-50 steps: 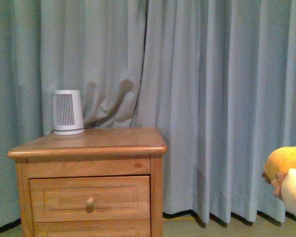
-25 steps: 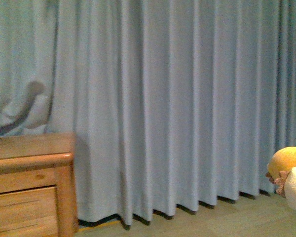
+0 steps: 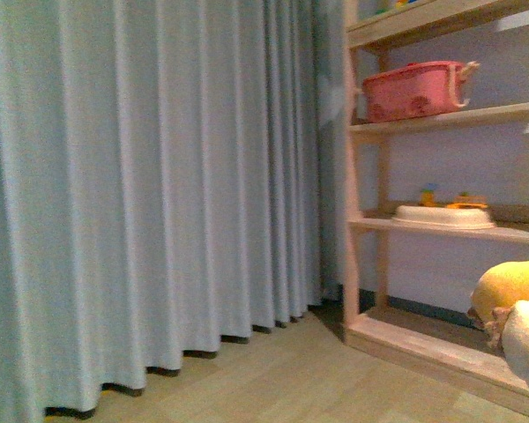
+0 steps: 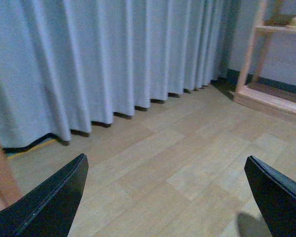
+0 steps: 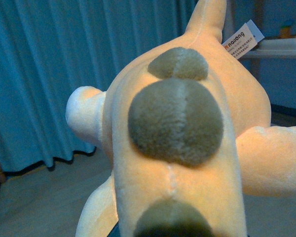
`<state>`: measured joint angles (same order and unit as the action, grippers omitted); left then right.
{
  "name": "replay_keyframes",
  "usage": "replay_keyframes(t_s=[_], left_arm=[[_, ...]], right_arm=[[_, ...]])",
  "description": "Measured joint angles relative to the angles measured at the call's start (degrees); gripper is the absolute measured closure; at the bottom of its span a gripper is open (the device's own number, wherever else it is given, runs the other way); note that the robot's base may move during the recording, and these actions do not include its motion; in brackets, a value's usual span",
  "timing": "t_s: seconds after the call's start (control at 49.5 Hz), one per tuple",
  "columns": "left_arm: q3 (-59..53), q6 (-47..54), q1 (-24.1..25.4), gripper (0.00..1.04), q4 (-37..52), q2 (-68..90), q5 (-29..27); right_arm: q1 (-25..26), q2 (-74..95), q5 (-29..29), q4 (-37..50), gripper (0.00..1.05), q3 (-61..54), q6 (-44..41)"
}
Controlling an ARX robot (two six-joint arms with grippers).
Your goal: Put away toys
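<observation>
The plush animal (image 3: 514,293) shows at the right edge of the front view, yellow-orange with a paler cream part below. It fills the right wrist view (image 5: 177,163): a pale orange back with brown-grey round patches, stubby limbs, and a white paper tag (image 5: 242,38) near its far end. My right gripper is shut on it, its fingers hidden under the plush. My left gripper (image 4: 165,168) hangs open above the wood floor, with nothing between its dark fingers (image 4: 64,197).
A grey-blue curtain (image 3: 159,194) covers the left and middle. A wooden shelf unit (image 3: 441,348) stands at the right, holding a pink basket (image 3: 414,91) and a white tray (image 3: 443,214) with small items. Light wood floor (image 3: 291,379) lies in front.
The front view has swung to the right: the wooden nightstand has left the picture and the shelf unit has come in. The plush keeps its place at the right edge.
</observation>
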<state>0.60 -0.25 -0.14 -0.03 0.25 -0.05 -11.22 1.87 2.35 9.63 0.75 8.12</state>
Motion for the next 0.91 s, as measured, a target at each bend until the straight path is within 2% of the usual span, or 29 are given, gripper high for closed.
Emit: replay_keyframes(t_s=[0.908], left_arm=[[0.0, 0.0, -0.04, 0.06, 0.0, -0.02, 0.02]], right_arm=[[0.0, -0.02, 0.24, -0.04, 0.97, 0.0, 0.0]])
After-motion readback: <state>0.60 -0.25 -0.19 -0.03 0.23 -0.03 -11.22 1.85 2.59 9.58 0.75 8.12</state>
